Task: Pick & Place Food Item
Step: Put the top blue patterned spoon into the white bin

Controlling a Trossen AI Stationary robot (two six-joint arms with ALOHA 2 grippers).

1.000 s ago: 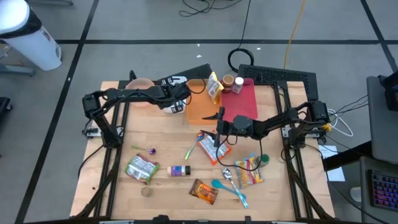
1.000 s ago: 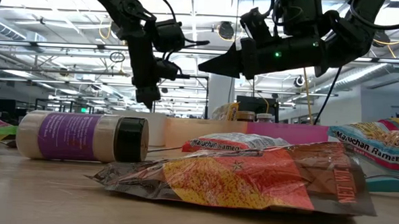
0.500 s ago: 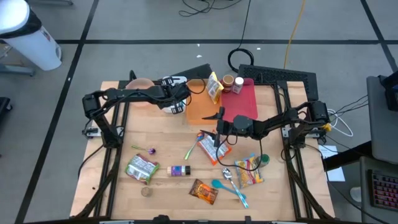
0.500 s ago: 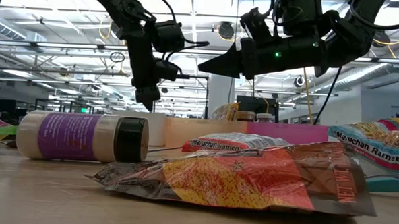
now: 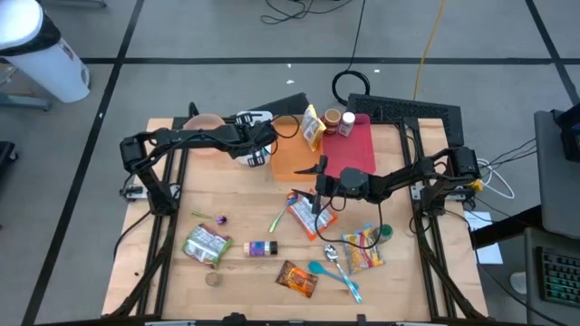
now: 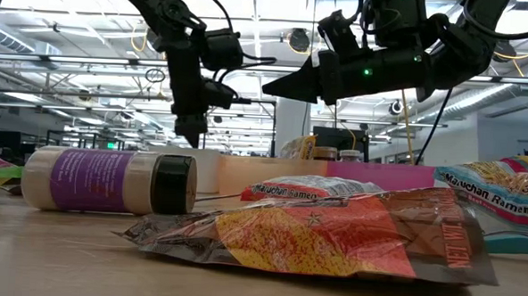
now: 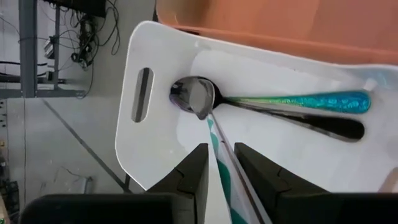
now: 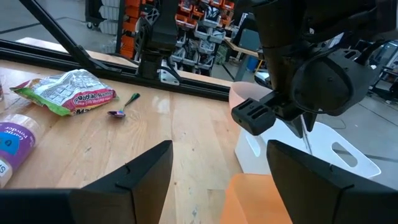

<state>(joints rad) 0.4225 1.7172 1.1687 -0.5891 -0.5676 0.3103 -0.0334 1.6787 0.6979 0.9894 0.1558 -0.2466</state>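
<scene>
My left gripper (image 7: 222, 167) hangs over the white bin at the table's far side, shut on a thin teal-and-silver utensil (image 7: 214, 140). In the bin lies a spoon (image 7: 193, 98) with a shimmering green-blue handle. In the high view that gripper (image 5: 259, 154) is beside the orange bin (image 5: 294, 156). My right gripper (image 5: 319, 174) hovers open and level above the table's middle, holding nothing. Food packets lie below it: a ramen packet (image 5: 308, 214) and a brown snack bag (image 5: 297, 278). My left gripper pinches the thin utensil's shaft (image 7: 216, 152) between its two fingers. The fingers come from above, slanting down. The utensil hangs below them (image 8: 308, 134), and its lower end (image 7: 205, 119) meets the white bin right beside the lying spoon's bowl.
A pink bowl (image 5: 207, 122), a red bin (image 5: 352, 149), a yellow packet (image 5: 313, 127) and two jars (image 5: 340, 119) stand at the far edge. Nearer lie a purple-labelled spice jar (image 5: 261, 248), a candy bag (image 5: 365, 249), a teal spoon (image 5: 331, 272) and a green-handled spoon (image 5: 276, 220).
</scene>
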